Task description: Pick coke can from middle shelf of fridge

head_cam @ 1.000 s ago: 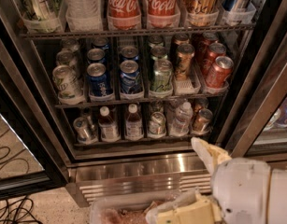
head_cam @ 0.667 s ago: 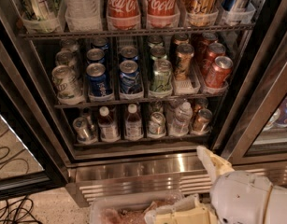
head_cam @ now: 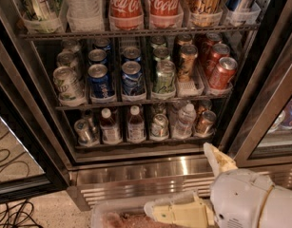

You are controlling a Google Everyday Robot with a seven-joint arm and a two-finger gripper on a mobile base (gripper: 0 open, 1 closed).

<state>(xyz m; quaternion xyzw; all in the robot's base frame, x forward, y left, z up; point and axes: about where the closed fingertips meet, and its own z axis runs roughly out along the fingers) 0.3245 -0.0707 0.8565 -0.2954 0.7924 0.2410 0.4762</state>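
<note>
The fridge (head_cam: 136,177) stands open in front of me, dark inside. Its middle shelf (head_cam: 136,103) carries rows of small cans in clear trays. The coke can (head_cam: 223,72), red with a silver top, leans at the front of the far-right row, with two more red cans (head_cam: 215,56) behind it. My gripper (head_cam: 180,178) hangs low at the bottom right, in front of the steel grille and well below that shelf. Its cream fingers (head_cam: 218,158) are spread open with nothing between them.
Coca-Cola cans and other drinks fill the rack above. Blue cans (head_cam: 100,80), green cans (head_cam: 163,77) and a bronze can (head_cam: 188,61) share the middle shelf. Small bottles (head_cam: 135,125) stand on the lower rack. A glass door frame (head_cam: 267,103) borders the right side, and cables (head_cam: 12,208) lie on the floor at left.
My gripper has drifted slightly to the right near the grille. The cans and bottles have not moved.
</note>
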